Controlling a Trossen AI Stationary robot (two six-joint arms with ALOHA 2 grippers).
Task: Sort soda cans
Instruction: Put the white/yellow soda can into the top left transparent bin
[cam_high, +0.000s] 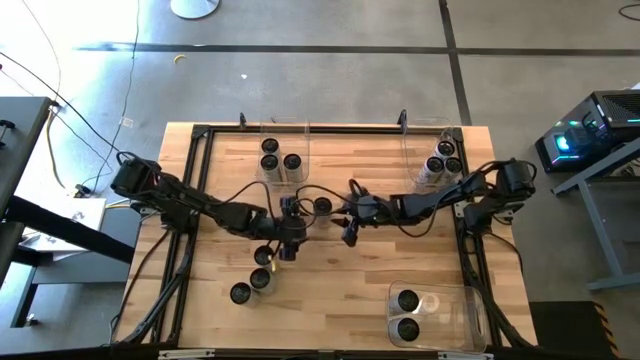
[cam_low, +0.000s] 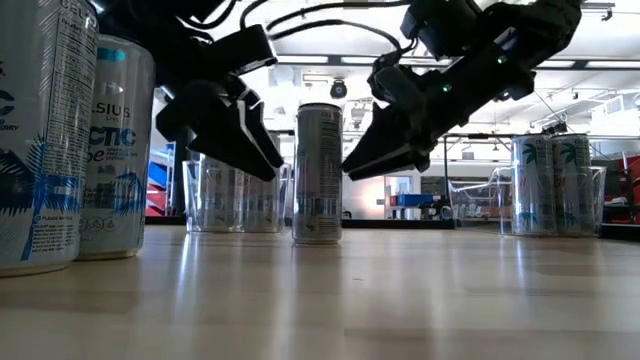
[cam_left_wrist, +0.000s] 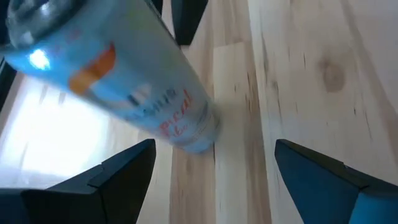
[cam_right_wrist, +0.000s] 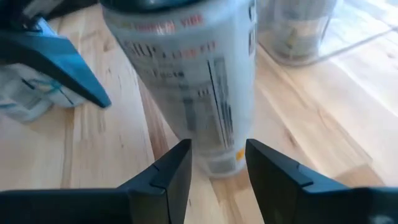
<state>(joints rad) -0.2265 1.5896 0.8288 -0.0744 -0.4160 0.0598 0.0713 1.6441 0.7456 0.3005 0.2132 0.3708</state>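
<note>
Since these are slim aluminium soda cans, I'd guess they're light, stiff enough but dentable, and pretty slick on the sides, so a gentle squeeze around the middle of the body beats pinching near the rim. The one in play is the can (cam_high: 322, 206) standing upright alone near the middle of the bench (cam_high: 340, 290), between the two arms. The left hand (cam_high: 289, 243) hangs wide open just left of it, gripping nothing. The right hand (cam_high: 349, 236) sits on its right side, fingers partly open and also empty, not touching it as far as I can tell. Tall and narrow means tippy, so come in level. Other cans (cam_high: 250, 283) stand loose at the near left, and more sit in clear bins (cam_high: 440, 320) at the far and near edges.
</note>
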